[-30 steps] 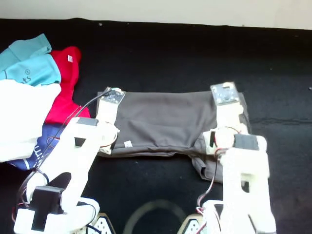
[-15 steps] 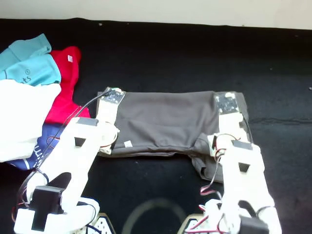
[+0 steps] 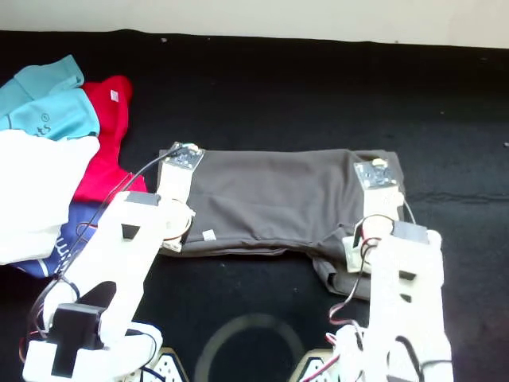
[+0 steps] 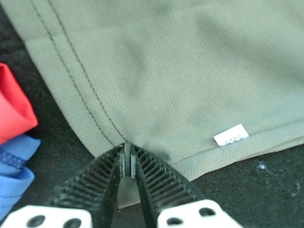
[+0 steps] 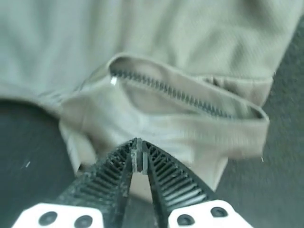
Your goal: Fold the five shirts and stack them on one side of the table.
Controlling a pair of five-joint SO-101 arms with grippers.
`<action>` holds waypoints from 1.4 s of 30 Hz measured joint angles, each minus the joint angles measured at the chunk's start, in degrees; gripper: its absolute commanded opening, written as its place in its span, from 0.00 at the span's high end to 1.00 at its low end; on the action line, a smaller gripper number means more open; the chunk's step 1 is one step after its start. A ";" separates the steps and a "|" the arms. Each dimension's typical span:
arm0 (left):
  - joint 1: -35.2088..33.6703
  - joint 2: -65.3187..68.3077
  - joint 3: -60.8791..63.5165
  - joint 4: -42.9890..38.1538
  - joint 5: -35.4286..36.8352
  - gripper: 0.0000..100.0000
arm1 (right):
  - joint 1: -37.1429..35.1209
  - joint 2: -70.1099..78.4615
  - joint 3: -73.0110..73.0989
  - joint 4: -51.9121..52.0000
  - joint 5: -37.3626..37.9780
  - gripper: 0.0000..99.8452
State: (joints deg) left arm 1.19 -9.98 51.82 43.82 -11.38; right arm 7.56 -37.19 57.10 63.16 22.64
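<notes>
The grey shirt (image 3: 270, 199) is pinched at the hem by the left gripper (image 4: 127, 161), and the right gripper (image 5: 138, 159) is seen closed over its other end (image 5: 180, 95).

I worked at what looked like a robotics lab bench, not a home: a table (image 3: 286, 87) draped wholly in black cloth, with a bare pale wall (image 3: 318, 17) behind it. My left arm (image 3: 119, 255) and right arm (image 3: 406, 286) were plain white plastic, with motors showing and loose wires (image 3: 352, 278) looping along them. A grey shirt (image 3: 270, 199) lay spread flat between them and a heap of shirts (image 3: 48, 159) sat at the table's side, laid out like test pieces.
</notes>
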 measured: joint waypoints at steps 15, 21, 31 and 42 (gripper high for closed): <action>0.00 0.00 0.00 0.00 0.00 0.99 | -1.93 -4.48 7.38 -28.13 0.18 0.99; 0.00 0.00 0.00 0.00 0.00 0.99 | -2.37 10.29 5.27 -34.73 0.18 0.99; 0.00 0.00 0.00 0.00 0.00 0.99 | -2.37 14.68 -1.05 -21.10 0.18 0.99; 0.00 0.00 0.00 0.00 0.00 0.99 | -2.37 4.31 -1.05 -5.71 0.18 0.99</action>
State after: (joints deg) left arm 1.19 -9.98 51.82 43.82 -11.38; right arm 5.19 -32.88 56.04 57.45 22.81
